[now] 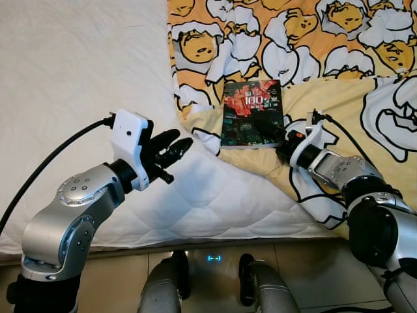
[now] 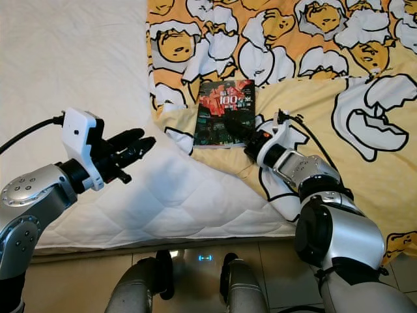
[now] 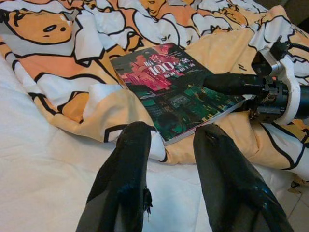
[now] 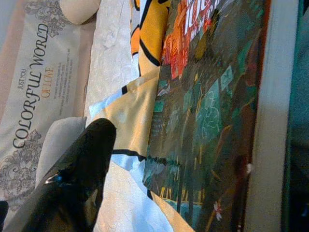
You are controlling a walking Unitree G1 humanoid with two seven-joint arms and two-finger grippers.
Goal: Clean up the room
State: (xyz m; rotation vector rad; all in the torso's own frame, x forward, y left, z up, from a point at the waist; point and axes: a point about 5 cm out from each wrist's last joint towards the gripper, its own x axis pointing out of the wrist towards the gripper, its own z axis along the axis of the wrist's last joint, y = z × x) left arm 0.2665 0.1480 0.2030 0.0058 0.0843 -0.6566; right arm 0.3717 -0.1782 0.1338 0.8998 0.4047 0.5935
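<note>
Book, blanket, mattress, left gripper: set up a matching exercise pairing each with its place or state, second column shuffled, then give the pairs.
Things:
1. book
2. cartoon blanket
3. white mattress
4. left gripper

Places or states:
A. quilted, bare on the robot's left side
B. hovering above the mattress, jaws open, aimed toward the book
C. lying face up on the blanket, with the right gripper at its near right corner
D. rumpled, yellow and orange, spread over the right part of the bed

Pairs: 1-C, 2-D, 3-A, 4-B
</note>
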